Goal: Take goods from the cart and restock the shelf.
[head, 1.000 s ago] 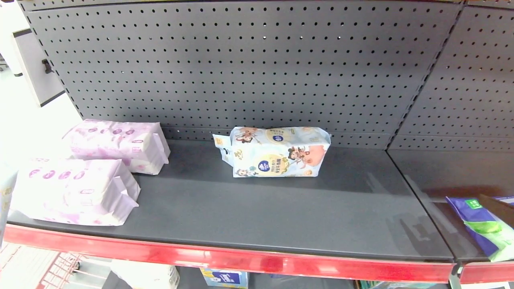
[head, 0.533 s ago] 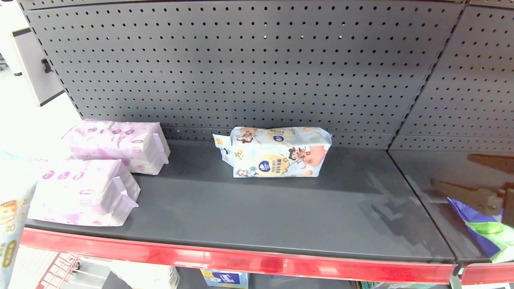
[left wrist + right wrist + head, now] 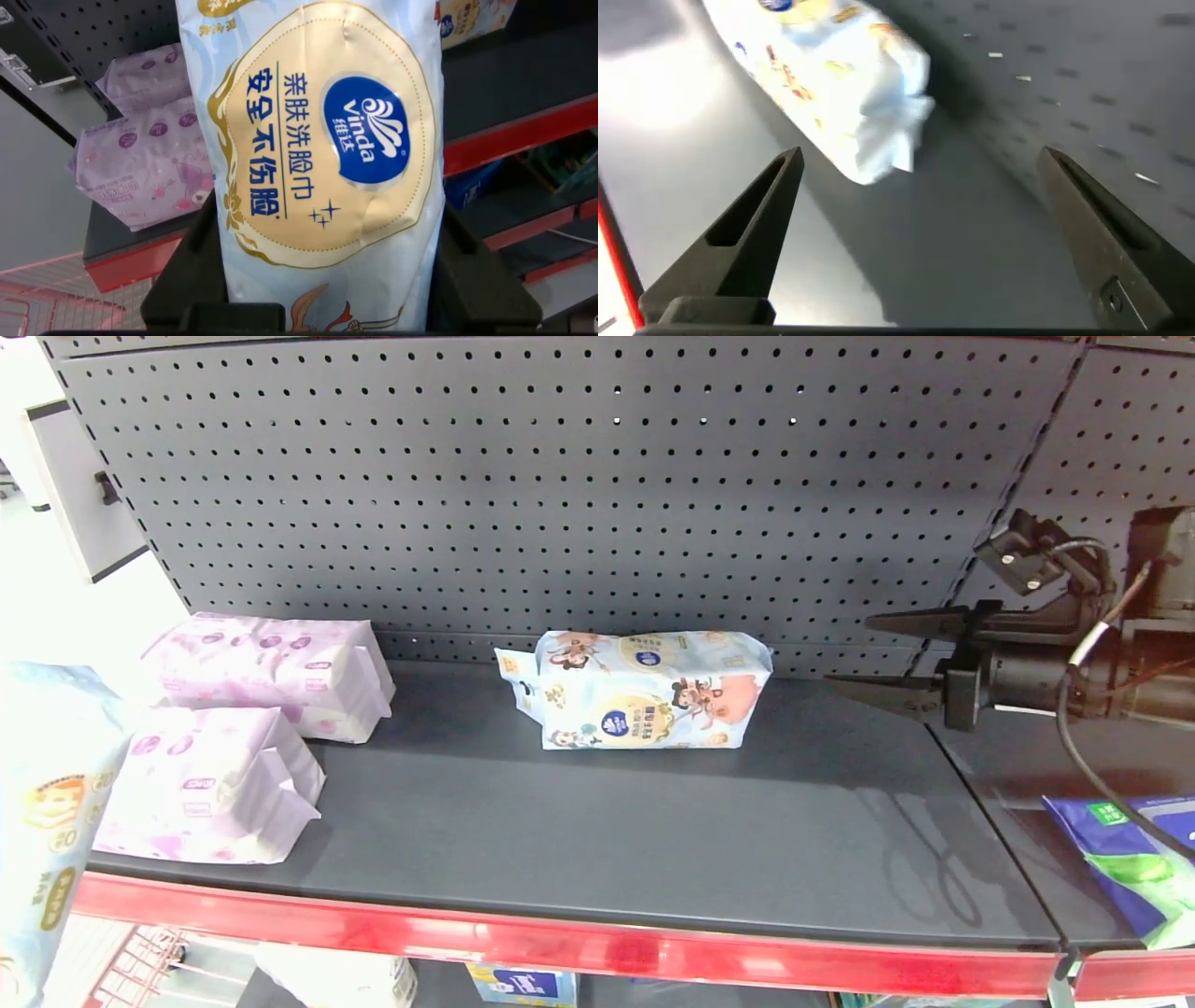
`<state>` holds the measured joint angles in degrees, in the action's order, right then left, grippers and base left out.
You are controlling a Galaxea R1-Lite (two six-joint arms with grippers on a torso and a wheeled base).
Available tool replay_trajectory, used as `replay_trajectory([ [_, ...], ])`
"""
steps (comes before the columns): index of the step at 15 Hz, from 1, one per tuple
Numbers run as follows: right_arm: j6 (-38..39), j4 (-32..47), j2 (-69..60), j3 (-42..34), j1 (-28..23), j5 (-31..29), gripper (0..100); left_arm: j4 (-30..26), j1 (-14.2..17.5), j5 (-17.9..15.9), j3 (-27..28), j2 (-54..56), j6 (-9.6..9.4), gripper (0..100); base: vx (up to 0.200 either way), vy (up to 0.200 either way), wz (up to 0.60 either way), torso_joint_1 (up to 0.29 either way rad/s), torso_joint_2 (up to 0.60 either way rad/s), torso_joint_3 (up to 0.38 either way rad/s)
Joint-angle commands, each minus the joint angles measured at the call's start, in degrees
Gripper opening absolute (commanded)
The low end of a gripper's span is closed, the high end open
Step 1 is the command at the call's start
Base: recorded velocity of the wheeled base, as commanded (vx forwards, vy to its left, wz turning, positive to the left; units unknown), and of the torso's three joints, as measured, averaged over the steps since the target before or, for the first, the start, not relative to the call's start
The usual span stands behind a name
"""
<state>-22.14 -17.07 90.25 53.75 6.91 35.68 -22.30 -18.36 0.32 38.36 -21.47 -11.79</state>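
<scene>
A light-blue cartoon-print tissue pack (image 3: 644, 689) lies on the dark shelf (image 3: 597, 821) near the pegboard back, and appears again in the right wrist view (image 3: 831, 75). My right gripper (image 3: 850, 651) hangs open just right of that pack at about its height, fingers pointing toward it, nothing between them (image 3: 920, 159). My left gripper (image 3: 327, 280) is shut on a second light-blue tissue pack (image 3: 327, 140). This held pack (image 3: 47, 821) stands upright at the far left, in front of the shelf's red edge.
Two purple tissue packs (image 3: 271, 672) (image 3: 205, 784) lie on the shelf's left end. A blue-and-green pack (image 3: 1120, 868) sits on the neighbouring shelf at right. The red front lip (image 3: 560, 938) runs along the shelf. The red wire cart (image 3: 131, 961) shows below left.
My right arm has come in from the right and now sits open beside the pack on the shelf. The held pack at the left edge has come up and further into view.
</scene>
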Motion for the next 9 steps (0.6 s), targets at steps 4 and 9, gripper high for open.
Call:
replay_trajectory([
  [4,0.1,-0.1,5.7,1.8,5.0,0.8,100,0.1,0.0,0.0,0.4,-1.6,0.01,0,0.000,0.000,0.00,0.000,0.00,0.000],
  [9,-0.3,0.0,10.8,7.3,5.9,2.0,100,0.1,0.0,-0.1,1.3,-2.3,0.01,0,0.000,0.000,0.00,0.000,0.00,0.000],
])
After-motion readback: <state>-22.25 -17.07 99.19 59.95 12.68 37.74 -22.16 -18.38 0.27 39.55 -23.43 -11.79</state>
